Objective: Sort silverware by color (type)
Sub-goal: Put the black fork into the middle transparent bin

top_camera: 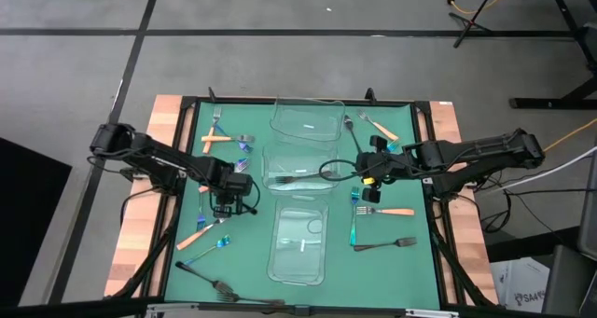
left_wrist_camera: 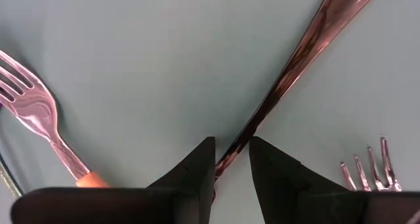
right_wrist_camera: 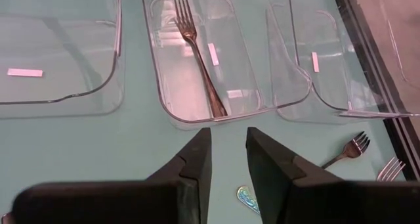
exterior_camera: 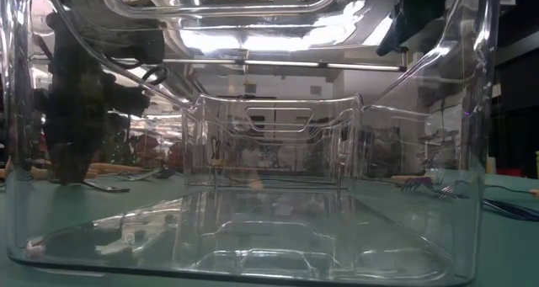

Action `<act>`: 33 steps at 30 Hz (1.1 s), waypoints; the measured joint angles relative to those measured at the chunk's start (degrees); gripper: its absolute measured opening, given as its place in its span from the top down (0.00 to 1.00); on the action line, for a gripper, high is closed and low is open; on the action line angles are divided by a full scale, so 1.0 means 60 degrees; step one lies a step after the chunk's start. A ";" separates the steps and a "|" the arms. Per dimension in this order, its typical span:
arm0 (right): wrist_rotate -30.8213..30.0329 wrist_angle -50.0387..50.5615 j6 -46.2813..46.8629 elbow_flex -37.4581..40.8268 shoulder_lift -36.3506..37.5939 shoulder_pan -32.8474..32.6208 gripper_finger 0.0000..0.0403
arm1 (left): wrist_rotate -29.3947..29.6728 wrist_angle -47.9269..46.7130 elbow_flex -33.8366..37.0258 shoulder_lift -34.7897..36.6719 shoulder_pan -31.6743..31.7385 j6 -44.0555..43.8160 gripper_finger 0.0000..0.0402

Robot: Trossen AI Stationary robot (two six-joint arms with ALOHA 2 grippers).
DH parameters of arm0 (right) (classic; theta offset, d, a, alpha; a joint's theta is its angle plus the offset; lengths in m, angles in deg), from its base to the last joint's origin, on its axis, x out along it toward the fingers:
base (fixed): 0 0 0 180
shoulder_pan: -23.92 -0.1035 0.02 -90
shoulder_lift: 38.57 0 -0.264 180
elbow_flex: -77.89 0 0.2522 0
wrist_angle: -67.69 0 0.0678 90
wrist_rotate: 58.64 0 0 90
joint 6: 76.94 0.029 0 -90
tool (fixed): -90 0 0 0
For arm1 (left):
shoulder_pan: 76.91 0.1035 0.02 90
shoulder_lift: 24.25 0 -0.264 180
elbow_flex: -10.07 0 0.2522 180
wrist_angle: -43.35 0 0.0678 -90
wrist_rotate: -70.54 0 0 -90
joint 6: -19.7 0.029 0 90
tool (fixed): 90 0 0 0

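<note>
The left tool's (left_wrist_camera: pixel 231 168) two dark fingers are straddling the slim handle of a fork (left_wrist_camera: pixel 295 66) lying flat on the counter (left_wrist_camera: pixel 164 60), jaws narrowly parted and not yet pinching it. An orange-handled fork (left_wrist_camera: pixel 39 122) is lying just beside it. To grip well, the fingers should be closing squarely across the handle, not sliding along it.

The right tool (right_wrist_camera: pixel 228 159) is hovering empty, its jaws parted a little, just short of the middle container (top_camera: pixel 291 165), where one dark fork (right_wrist_camera: pixel 197 53) is already resting. More forks are lying scattered on either side of that container. The container's raised walls are crowding neither arm, but any carried fork needs lifting clear of the rims.
</note>
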 joint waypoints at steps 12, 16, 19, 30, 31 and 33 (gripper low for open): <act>0.0179 0.0005 -0.0003 -0.0001 0.0000 -0.0004 0.79 | -0.0007 0.0016 -0.0015 -0.0108 0.0000 0.0015 0.81; 0.0335 0.0131 0.0001 -0.0004 0.0000 -0.0004 0.79 | -0.0049 0.0016 -0.0011 -0.0108 0.0000 0.0036 0.89; 0.0344 0.0233 0.0001 -0.0004 0.0000 -0.0004 0.79 | -0.0045 0.0016 -0.0011 -0.0108 0.0000 0.0035 0.95; 0.0348 0.0222 0.0001 -0.0004 0.0000 -0.0004 0.79 | -0.0232 -0.0003 -0.0013 -0.0101 0.0004 0.0034 0.99; 0.0348 0.0222 0.0001 -0.0004 0.0000 -0.0004 0.79 | -0.0313 -0.0085 -0.0031 -0.0101 0.0004 0.0025 0.99; 0.0352 0.0222 0.0001 -0.0004 0.0000 -0.0004 0.79 | -0.0443 -0.0264 -0.0146 -0.0123 0.0001 -0.0031 0.99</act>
